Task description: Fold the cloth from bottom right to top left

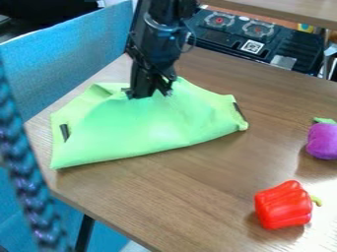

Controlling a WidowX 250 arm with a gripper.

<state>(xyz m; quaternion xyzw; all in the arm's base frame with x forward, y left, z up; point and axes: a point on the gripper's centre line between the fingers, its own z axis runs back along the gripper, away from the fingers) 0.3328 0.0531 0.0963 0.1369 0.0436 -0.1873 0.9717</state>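
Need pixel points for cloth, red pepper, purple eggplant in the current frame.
Cloth [148, 125]: camera view, middle of its green upper face.
Red pepper [283, 205]: camera view, middle of its body.
Purple eggplant [323, 141]: camera view, middle of its rounded body.

No readable text; white label [252, 47] with square black code pattern on black panel [289, 43].

Bright o'all, light prob. from R: whitish glare on desk [164, 197] nr red pepper [283, 205], soft shadows L of pepper & purple toy veg [322, 141]. Green cloth [145, 130] has pale highlights mid-panel, w/ faint shadow along lower R edge. Top L corner v. dark.
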